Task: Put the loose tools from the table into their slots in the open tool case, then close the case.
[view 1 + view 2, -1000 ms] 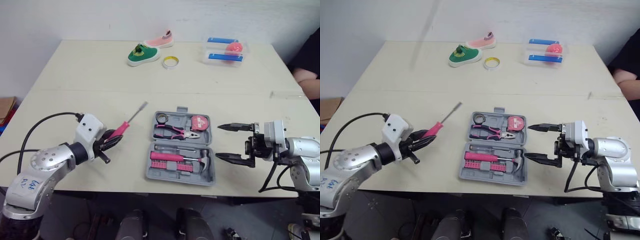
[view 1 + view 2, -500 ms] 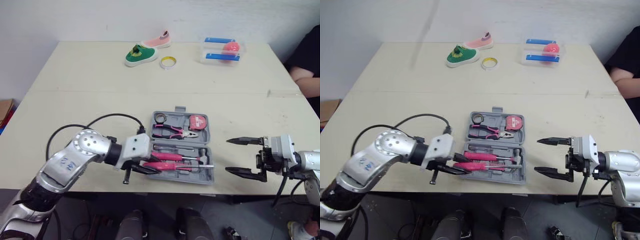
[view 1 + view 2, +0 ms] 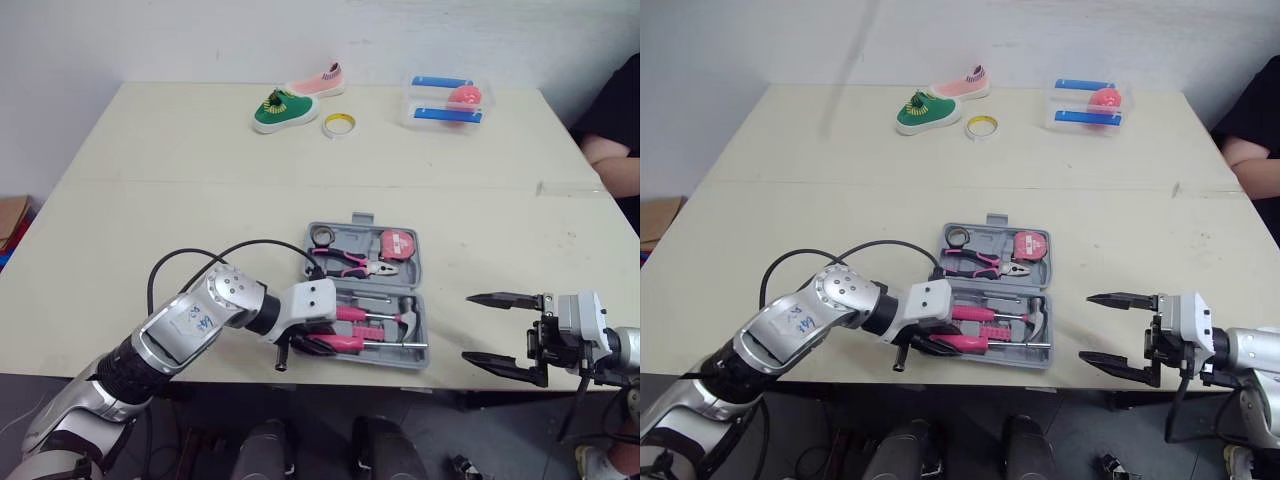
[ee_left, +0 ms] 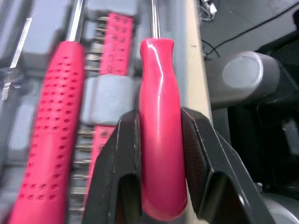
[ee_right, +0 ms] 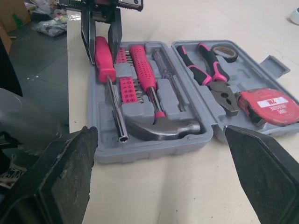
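Observation:
The grey tool case lies open near the table's front edge. It holds a pink-handled hammer, pliers, a tape measure and a bit strip. My left gripper is shut on the pink handle of a screwdriver. The screwdriver lies along the case's near row, beside the hammer handle, with its shaft pointing right. I cannot tell whether it rests in a slot. My right gripper is open with nothing between its fingers, on the right, apart from the case.
At the table's far side sit a green shoe, a pink shoe, a yellow tape roll and a clear box. A person's arm rests at the right edge. The case sits close to the front edge.
My left gripper carried the screwdriver from the table left of the case to the case's near row. My right gripper drew back to the right, toward the front edge.

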